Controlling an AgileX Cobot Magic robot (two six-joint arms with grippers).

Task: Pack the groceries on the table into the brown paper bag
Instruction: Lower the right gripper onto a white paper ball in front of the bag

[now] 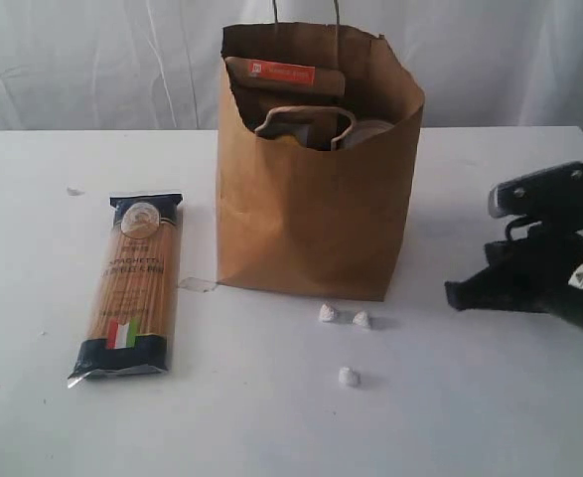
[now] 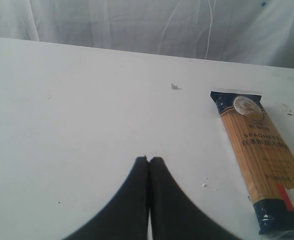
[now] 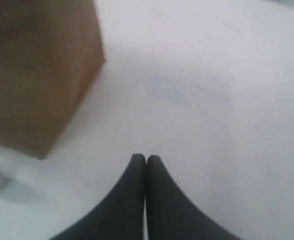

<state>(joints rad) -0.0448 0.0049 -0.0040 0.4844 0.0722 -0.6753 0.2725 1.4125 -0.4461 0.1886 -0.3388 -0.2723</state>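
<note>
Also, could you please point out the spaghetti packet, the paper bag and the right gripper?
spaghetti packet (image 1: 132,288), exterior view, middle of its front.
paper bag (image 1: 311,219), exterior view, bare front wall.
right gripper (image 3: 145,158), right wrist view, between its closed fingertips.

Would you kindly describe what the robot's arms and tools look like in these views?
Both tools are matte black. In the wrist views the left tool and right tool each show two smooth, straight-edged fingers tapering to pointed tips. In the exterior view only the right arm appears: blocky black housing with a small white label.
</note>
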